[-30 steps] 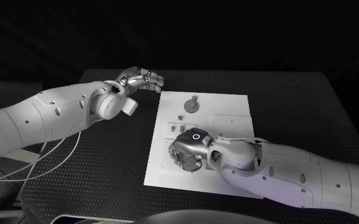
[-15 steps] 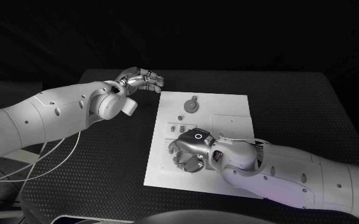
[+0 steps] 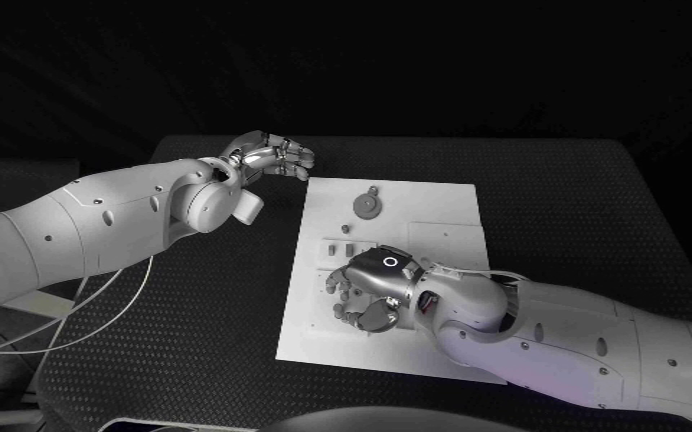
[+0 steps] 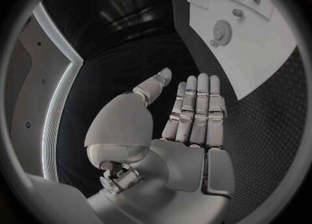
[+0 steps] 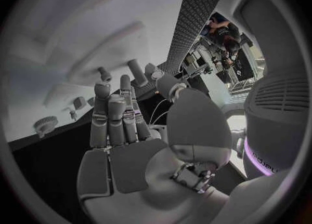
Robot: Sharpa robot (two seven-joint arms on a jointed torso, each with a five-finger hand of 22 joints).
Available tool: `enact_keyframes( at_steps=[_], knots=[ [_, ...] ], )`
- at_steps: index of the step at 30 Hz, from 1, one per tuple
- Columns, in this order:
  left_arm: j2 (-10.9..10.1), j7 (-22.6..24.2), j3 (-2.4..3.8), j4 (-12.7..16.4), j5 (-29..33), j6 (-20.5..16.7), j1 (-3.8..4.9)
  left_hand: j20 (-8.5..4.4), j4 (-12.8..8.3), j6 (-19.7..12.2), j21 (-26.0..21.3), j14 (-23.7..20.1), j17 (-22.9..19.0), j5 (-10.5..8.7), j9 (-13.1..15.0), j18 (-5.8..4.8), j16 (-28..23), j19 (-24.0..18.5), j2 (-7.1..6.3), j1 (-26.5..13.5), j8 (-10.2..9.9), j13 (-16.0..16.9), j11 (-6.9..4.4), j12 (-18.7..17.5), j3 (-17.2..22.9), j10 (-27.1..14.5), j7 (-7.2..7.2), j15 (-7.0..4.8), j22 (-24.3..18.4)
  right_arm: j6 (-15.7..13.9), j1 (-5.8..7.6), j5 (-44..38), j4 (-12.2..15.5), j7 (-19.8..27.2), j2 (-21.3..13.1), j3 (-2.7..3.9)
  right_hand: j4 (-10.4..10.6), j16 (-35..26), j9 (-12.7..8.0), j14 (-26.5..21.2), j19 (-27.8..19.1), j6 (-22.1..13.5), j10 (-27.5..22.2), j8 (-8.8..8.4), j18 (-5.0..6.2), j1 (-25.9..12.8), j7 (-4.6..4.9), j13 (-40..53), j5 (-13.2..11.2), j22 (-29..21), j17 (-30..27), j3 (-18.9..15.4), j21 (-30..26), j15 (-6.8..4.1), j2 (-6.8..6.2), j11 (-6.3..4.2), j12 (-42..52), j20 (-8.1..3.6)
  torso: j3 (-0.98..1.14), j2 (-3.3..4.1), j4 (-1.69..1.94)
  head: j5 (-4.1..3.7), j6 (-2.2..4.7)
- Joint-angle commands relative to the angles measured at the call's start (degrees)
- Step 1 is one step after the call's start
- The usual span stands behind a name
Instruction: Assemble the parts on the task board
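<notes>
My right hand (image 3: 372, 292) hangs over the near half of the white task board (image 3: 447, 212), fingers loosely curled and holding nothing that I can see; small parts (image 3: 339, 248) lie just beyond my fingertips, near the board's left edge. Farther on, a round toothed part (image 3: 371, 204) lies by the board's far edge. My left hand (image 3: 270, 156) hovers off the board's far left corner above the black table (image 3: 577, 202), fingers straight and apart, empty.

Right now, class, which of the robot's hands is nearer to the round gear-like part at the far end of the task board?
Left. The left hand hovers off the board's far left corner, close beside the gear part; the right hand is over the task board's near half.
</notes>
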Motion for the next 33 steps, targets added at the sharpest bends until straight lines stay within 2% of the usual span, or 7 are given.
enact_keyframes(
  at_steps=[1, 8, 15, 16, 17, 21, 33],
  knots=[
    [0.04, 0.34, 0.03, -0.06, 0.32, 0.68, 0.05, 0.33, 0.01, -0.32, 0.06, -0.05, 0.09, -0.05, -0.07, 0.81, -0.39, -0.06, 0.33, -0.11, 0.2, -0.08, 0.1, 0.04, -0.21, -0.01, -0.1, 0.24, -0.06, -4.86, 1.34, 4.52, 1.06, 2.01, -1.18, 0.84, 0.37, 0.34, 0.1, 0.68, 0.64, 0.23, 0.85, 0.49, 1.04, 0.7, 0.56, 0.41, 0.17, 1.1, 0.07, -0.03, 0.51, -0.25, -0.08, -0.49, 0.6, -0.15, -0.03, -0.07, 0.01, -0.24, 0.32],
    [0.08, 0.44, 0.03, -0.52, 0.32, 0.28, 0.06, 0.34, -0.01, -0.34, 0.07, -0.06, 0.16, -0.05, -0.09, 0.82, -0.44, -0.09, 0.35, -0.06, 0.19, -0.1, 0.12, 0.02, -0.19, -0.06, -0.09, 0.25, -0.09, -1.99, 6.6, 18.87, 1.53, 3.07, -5.46, 2.02, 4.37, -0.26, -0.23, 0.38, 0.35, -0.64, 1.22, 0.39, 1.04, -3.42, 2.41, 1.1, 0.17, 0.84, -0.41, -0.95, 0.21, -0.47, -0.1, -0.66, 1.11, 0.03, -0.05, -0.1, -0.1, -0.74, 1.15],
    [0.72, 0.4, 0.02, -1.24, 0.32, 0.31, 0.05, 0.37, 0.04, -0.31, 0.09, -0.06, 0.25, -0.06, -0.09, 0.82, -0.5, -0.09, 0.36, -0.12, 0.22, -0.11, 0.11, 0.06, -0.22, 0.0, -0.09, 0.27, -0.11, 11.48, 11.3, 35.93, 0.71, -1.12, -10.83, 2.31, 5.54, -0.09, 0.47, 2.93, 2.9, 1.83, 12.04, 2.0, 1.04, -4.87, -0.87, 18.55, 0.0, 0.03, -0.81, -4.39, 0.24, -4.03, 2.16, -4.35, 19.86, -0.99, -0.15, -0.33, -0.22, -1.7, 1.84],
    [0.85, 0.43, 0.02, -1.32, 0.32, 0.29, 0.05, 0.38, 0.06, -0.28, 0.1, -0.04, 0.31, -0.06, -0.09, 0.82, -0.53, -0.1, 0.38, -0.15, 0.24, -0.08, 0.06, 0.14, -0.24, 0.13, -0.09, 0.27, -0.13, 13.51, 11.78, 37.66, 0.32, -2.21, -11.54, 2.3, 5.24, 0.19, 0.7, 3.8, 3.95, 1.24, 1.82, 1.72, 1.04, -5.29, -1.82, 32.63, 0.54, -0.62, -0.5, -5.35, -0.42, -2.85, 2.66, -4.31, 30.53, -1.87, -0.15, -0.36, -0.25, -1.85, 1.91],
    [0.93, 0.44, 0.02, -1.4, 0.32, 0.3, 0.05, 0.38, 0.08, -0.27, 0.11, -0.04, 0.36, -0.06, -0.1, 0.83, -0.56, -0.1, 0.38, -0.17, 0.25, -0.07, 0.02, 0.18, -0.25, 0.22, -0.1, 0.28, -0.14, 15.95, 12.15, 39.66, -0.03, -3.8, -12.24, 2.29, 6.15, 1.04, 0.92, 3.98, 3.95, 1.87, 2.49, 2.06, 1.03, -6.49, -0.63, 35.4, -0.01, -0.5, 0.12, -5.65, -0.37, -3.9, 2.89, -4.16, 33.55, -1.7, -0.18, -0.43, -0.31, -1.9, 1.93],
    [1.37, 0.54, 0.01, -1.88, 0.32, 0.52, 0.03, 0.38, 0.07, -0.27, 0.11, -0.03, 0.39, -0.06, -0.1, 0.84, -0.58, -0.11, 0.38, -0.18, 0.25, -0.06, 0.0, 0.2, -0.26, 0.26, -0.1, 0.28, -0.15, 23.79, 12.45, 44.38, -1.13, -6.52, -14.27, 1.87, 7.58, 4.11, 1.78, 3.33, 4.12, 2.54, -1.26, 2.57, 1.04, -7.95, -0.74, 44.46, 0.16, 0.26, 3.01, -5.17, 0.14, -4.06, 3.35, -4.42, 41.81, -2.06, -0.17, -0.69, -0.53, -2.14, 2.28],
    [1.76, 0.62, -0.04, -2.28, 0.32, 0.63, -0.29, 0.39, -0.03, -0.2, 0.14, -0.07, 0.57, -0.06, -0.11, 0.87, -0.72, -0.12, 0.41, -0.02, 0.32, -0.05, -0.09, 0.28, -0.24, 0.45, -0.14, 0.29, -0.18, 23.35, 12.42, 42.95, 5.28, -11.35, -22.82, -0.52, 14.2, 7.68, 7.42, 9.23, 6.98, 10.46, 0.87, 7.99, 1.04, -15.26, -4.16, 51.75, 0.2, 1.05, 14.24, -4.95, 2.45, -7.06, 2.76, -7.64, 52.05, -4.05, 0.08, -1.12, -0.97, -2.15, 1.71]
  ],
)
